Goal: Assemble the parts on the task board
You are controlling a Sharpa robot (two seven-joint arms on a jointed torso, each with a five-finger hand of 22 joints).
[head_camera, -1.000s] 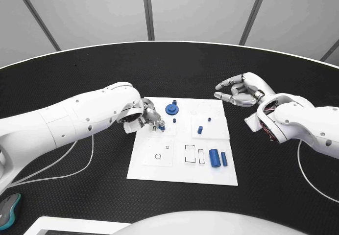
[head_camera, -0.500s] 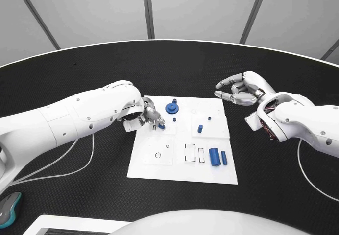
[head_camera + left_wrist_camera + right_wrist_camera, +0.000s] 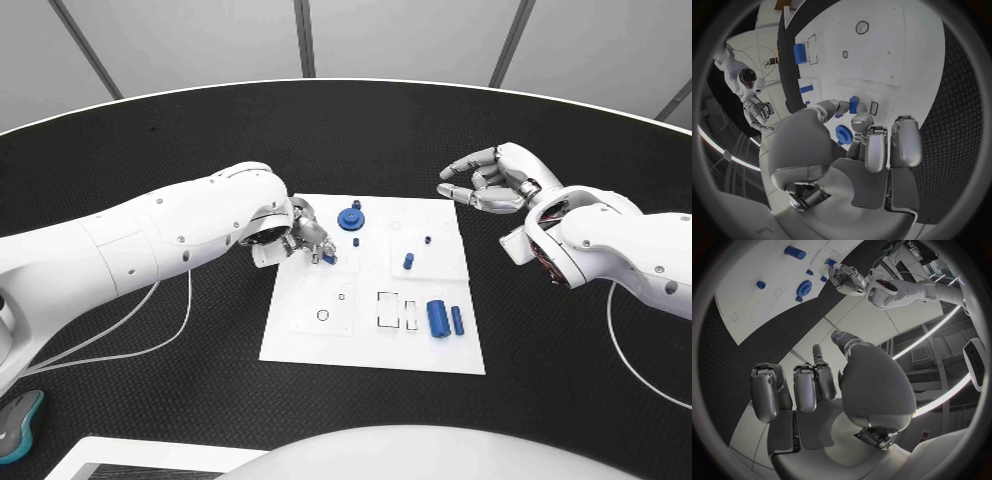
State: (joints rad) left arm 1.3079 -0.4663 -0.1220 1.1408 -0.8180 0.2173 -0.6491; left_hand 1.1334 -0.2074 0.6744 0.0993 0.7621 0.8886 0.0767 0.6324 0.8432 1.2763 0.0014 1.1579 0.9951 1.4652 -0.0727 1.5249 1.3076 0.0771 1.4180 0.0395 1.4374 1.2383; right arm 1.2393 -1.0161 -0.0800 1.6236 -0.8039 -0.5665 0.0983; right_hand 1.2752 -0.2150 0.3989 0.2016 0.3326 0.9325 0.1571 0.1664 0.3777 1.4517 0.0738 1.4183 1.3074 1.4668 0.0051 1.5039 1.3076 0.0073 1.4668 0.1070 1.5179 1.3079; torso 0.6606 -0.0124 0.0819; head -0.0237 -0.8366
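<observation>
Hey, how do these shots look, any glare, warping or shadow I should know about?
Head view: even light, sharp, the task board bright white against the black table. Left wrist view: fisheye bends the board's edges, and the left hand shades the board beneath it. Right wrist view: same bending, bright ceiling strips behind the right hand.

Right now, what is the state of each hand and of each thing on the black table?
Left silver hand: pinches a small blue part over the board's left side.
Right silver hand: raised off the board's far right corner, fingers curled, holding nothing.
White task board: lies flat on the black table.
Blue round gear-like part: on the board's far edge.
Two blue cylinders: lie side by side on the board.
</observation>
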